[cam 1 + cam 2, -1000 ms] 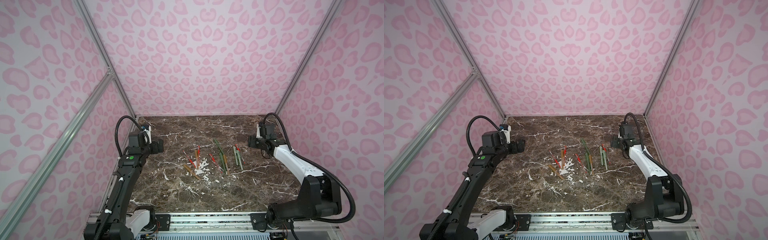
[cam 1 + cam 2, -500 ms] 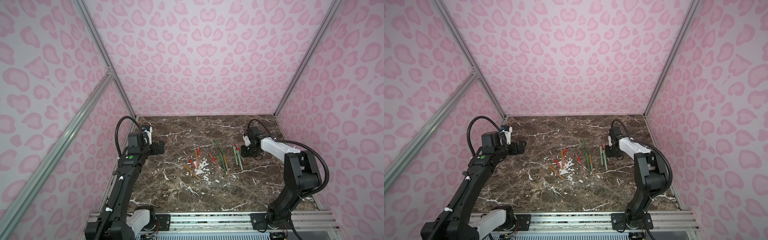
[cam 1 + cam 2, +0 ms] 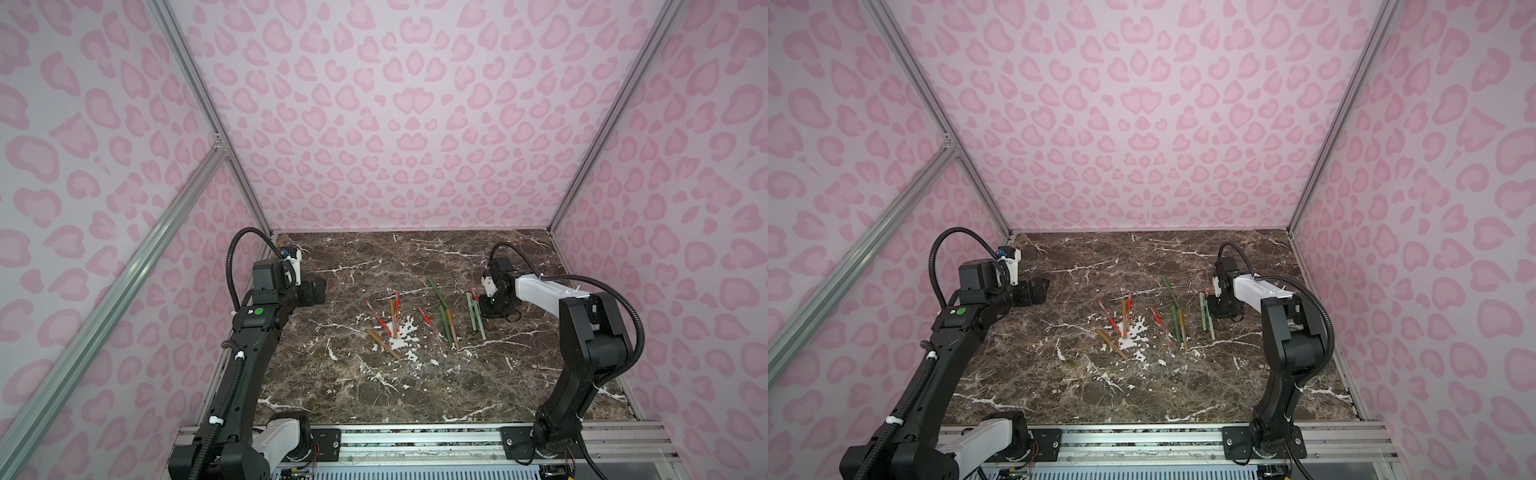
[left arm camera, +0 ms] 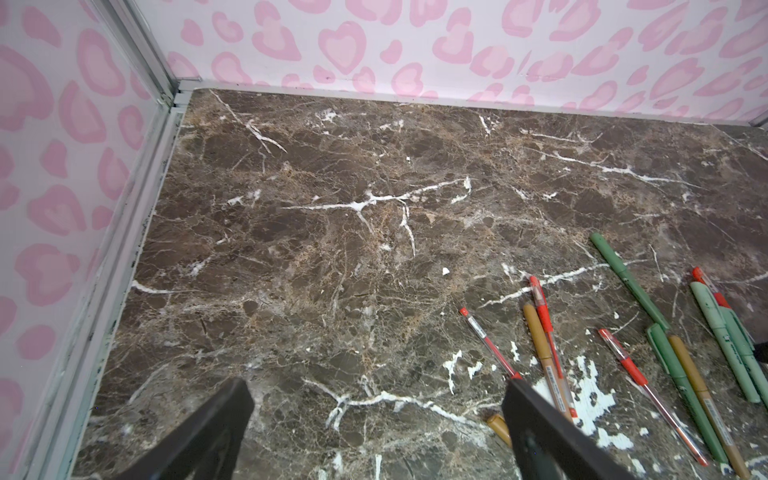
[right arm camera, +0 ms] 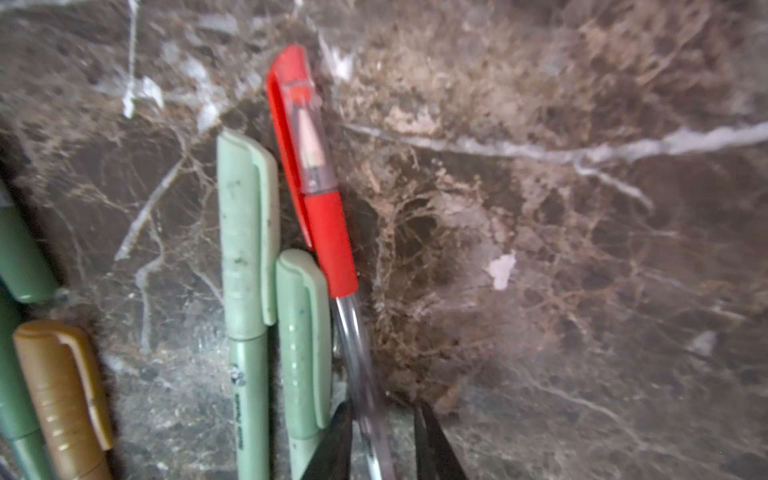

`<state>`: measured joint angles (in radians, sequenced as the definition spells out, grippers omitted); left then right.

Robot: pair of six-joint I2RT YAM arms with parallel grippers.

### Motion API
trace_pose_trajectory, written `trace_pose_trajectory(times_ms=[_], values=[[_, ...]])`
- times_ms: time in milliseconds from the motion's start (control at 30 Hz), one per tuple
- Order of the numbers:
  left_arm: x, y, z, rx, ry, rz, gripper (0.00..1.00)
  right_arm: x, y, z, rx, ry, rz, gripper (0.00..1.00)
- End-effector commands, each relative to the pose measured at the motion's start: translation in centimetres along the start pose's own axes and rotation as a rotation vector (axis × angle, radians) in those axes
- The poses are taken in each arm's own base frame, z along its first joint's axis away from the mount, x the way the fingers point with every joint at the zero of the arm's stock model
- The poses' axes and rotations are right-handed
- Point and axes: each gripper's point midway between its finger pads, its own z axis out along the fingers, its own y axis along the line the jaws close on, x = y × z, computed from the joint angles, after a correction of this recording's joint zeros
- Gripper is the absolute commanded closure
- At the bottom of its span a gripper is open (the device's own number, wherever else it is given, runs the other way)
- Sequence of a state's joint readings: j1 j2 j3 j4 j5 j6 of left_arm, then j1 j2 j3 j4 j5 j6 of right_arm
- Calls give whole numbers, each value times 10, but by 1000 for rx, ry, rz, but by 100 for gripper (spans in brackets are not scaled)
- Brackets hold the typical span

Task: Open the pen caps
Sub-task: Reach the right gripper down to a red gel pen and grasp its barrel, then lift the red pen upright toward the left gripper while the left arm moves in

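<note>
Capped pens lie in a loose row mid-table in both top views. The right wrist view shows a red pen with its red pen cap (image 5: 291,104) on, beside two pale green pen caps (image 5: 247,232) (image 5: 303,332), a tan cap (image 5: 62,374) and a dark green one (image 5: 20,257). My right gripper (image 5: 382,444) (image 3: 484,307) is low over the table, jaws narrow, straddling the red pen's clear barrel (image 5: 361,374); one finger is at the barrel and a gap shows at the other. My left gripper (image 4: 376,399) (image 3: 318,291) hovers wide open at the left, holding nothing.
More red (image 3: 376,318), tan (image 3: 392,311) and dark green (image 3: 436,286) pens lie left of the right gripper on the brown marble table (image 3: 374,386). Pink patterned walls (image 3: 395,124) close in the back and both sides. A metal rail (image 3: 415,436) runs along the front edge.
The right arm has swung in and down from the right edge to the rightmost pens, and its jaws have narrowed around the red pen's barrel. The left arm has stayed still and open.
</note>
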<state>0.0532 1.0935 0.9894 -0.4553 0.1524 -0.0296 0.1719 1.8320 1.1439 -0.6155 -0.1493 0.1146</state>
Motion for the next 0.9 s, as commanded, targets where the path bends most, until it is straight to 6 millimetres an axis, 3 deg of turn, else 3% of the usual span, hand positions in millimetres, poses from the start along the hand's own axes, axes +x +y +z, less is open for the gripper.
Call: trace_pose_trajectory(times_ms=[0,200,333,400,533,667,867], values=[[-10,4,-9,-29,-19,24,2,4,-3,9,14,8,1,74],[-6,-23,-11,131,19,68,2,6,-11,18,33,7,17,86],[-14,-34,-14,191,23,52,2,0,-18,11,34,-30,42,96],[-24,-39,-18,211,23,27,2,-5,-20,-2,30,-63,64,99],[-53,-63,-31,310,-12,4,2,-22,-5,-50,-35,-197,45,100],[-67,-91,-37,454,-44,-45,2,-32,35,-101,-123,-329,-15,100],[-60,-133,-35,733,-30,-144,1,-26,142,-161,-359,-540,-129,100]])
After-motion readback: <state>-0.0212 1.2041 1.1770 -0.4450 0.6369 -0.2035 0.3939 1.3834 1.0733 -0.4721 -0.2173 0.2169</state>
